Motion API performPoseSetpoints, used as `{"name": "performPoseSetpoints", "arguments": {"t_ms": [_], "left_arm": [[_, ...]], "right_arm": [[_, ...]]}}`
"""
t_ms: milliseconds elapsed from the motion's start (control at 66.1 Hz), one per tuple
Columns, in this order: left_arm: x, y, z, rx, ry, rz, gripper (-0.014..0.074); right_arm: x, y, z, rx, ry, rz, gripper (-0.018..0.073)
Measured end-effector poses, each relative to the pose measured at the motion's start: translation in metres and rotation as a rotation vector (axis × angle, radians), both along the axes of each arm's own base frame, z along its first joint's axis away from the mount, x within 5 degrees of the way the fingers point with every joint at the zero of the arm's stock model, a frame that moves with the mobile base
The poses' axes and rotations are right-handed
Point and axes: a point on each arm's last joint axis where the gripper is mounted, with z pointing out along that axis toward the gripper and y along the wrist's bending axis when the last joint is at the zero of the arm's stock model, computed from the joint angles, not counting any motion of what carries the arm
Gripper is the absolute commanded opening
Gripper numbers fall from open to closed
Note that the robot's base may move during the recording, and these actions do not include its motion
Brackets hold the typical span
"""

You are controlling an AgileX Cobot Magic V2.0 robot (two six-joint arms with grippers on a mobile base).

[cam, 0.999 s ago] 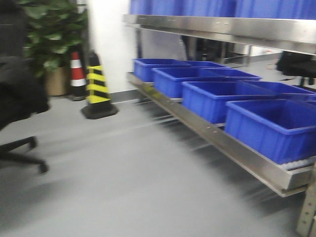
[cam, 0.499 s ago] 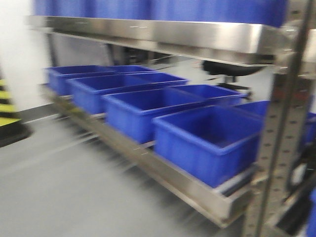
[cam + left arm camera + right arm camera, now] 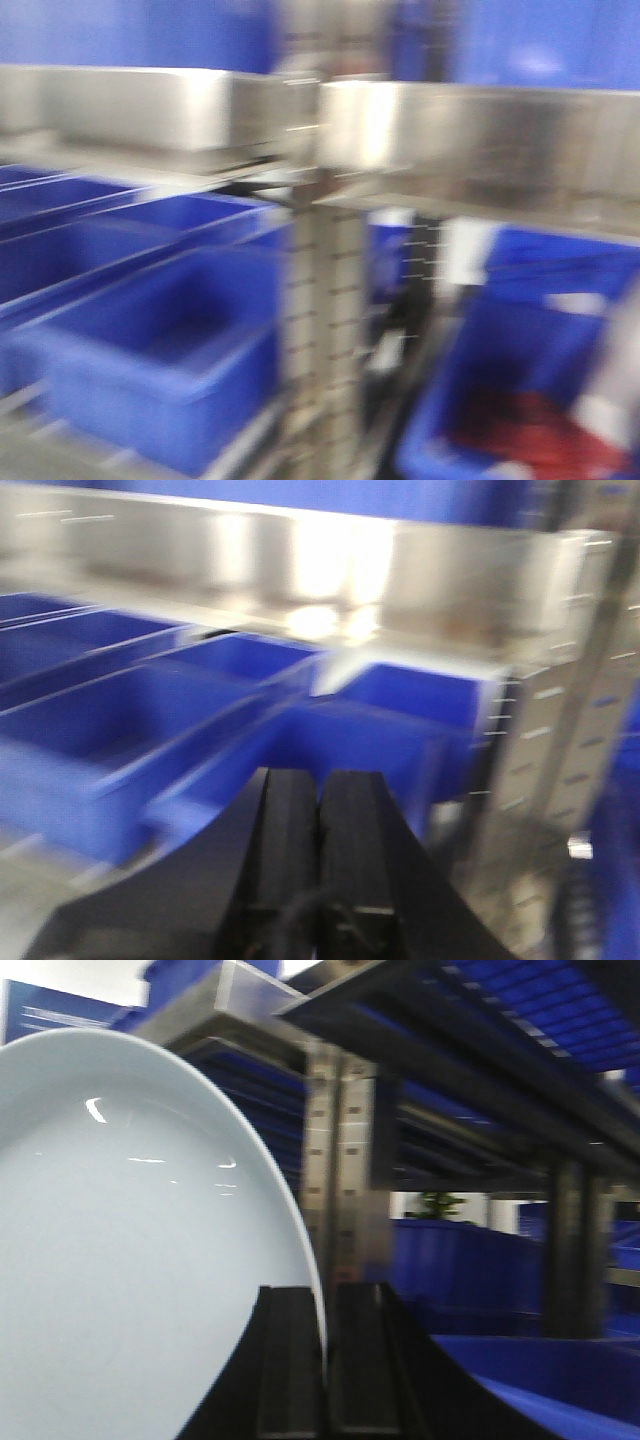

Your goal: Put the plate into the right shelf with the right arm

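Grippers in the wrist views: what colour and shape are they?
The left gripper has two long, flat, matte black fingers on a wider black body flaring downward; a thin dark cable seems to loop at their base. The right gripper looks alike, no markings visible.

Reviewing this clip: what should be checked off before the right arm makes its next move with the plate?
1. Grip on plate: ok. Its rim sits between the fingers of the right gripper.
2. Left gripper: ok. It is shut on nothing and points at the blue bins.
3. Steady view: not ok. The front view is smeared.
4. Clear line ahead: not ok. The shelf post stands straight ahead of the plate's edge.
5. Room in the right-hand bin: cannot tell. Something red lies in it, too blurred to name.
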Motion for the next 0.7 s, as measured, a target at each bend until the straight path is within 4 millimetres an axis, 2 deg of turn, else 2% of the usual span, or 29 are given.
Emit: {"name": "performPoseSetpoints", "arguments": {"t_ms": [696], "left_arm": [[0.0, 0.0, 0.0, 0.0, 0.0, 0.0, -0.0047]], "right_arm": [[0.0, 0.0, 0.0, 0.0, 0.0, 0.0, 0.0056]]}}
